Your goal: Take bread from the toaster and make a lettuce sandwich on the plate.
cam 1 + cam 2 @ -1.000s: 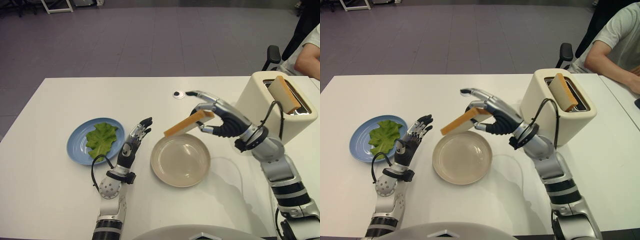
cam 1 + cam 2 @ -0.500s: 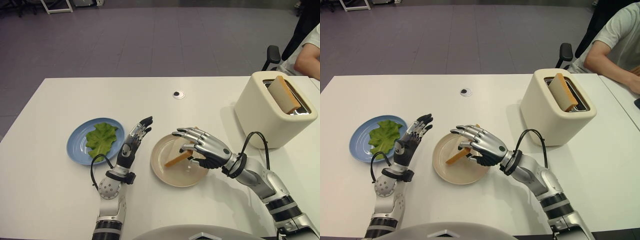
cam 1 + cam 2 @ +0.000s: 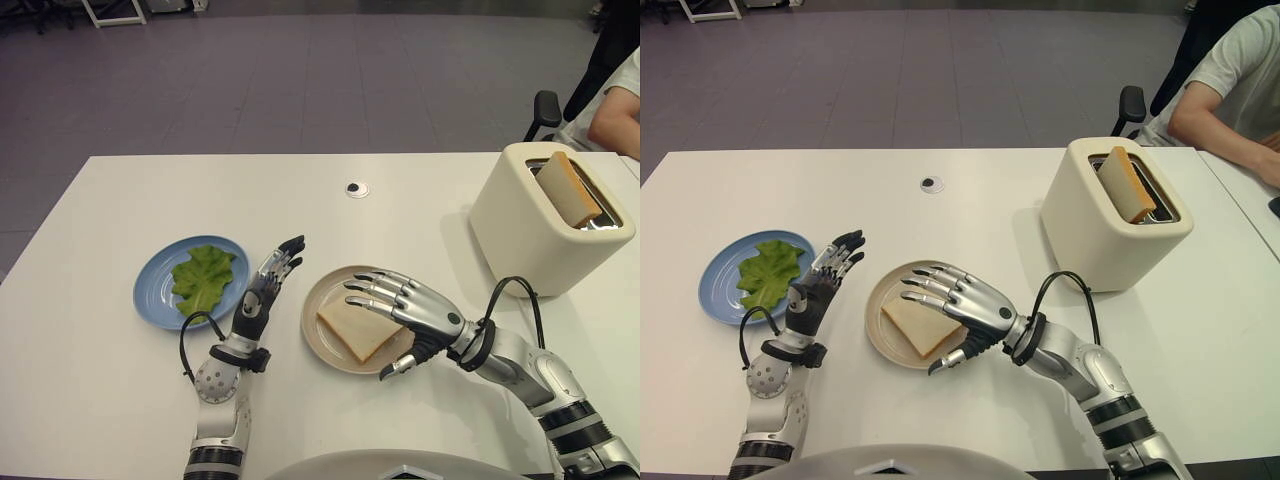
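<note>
On the beige plate a bread slice lies flat; the right hand hovers spread over it and could drag it off when leaving.

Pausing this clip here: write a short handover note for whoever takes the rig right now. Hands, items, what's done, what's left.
Left robot hand: open, empty, held between the two plates.
Right robot hand: open, empty, fingers spread over the round beige plate.
Things: a square slice of white bread lies flat on the beige plate. The green lettuce leaf is on the round blue plate. A second bread slice stands in the cream toaster.
Done: first slice plated.
Left: put the lettuce on that slice, then the toaster slice on top.
</note>
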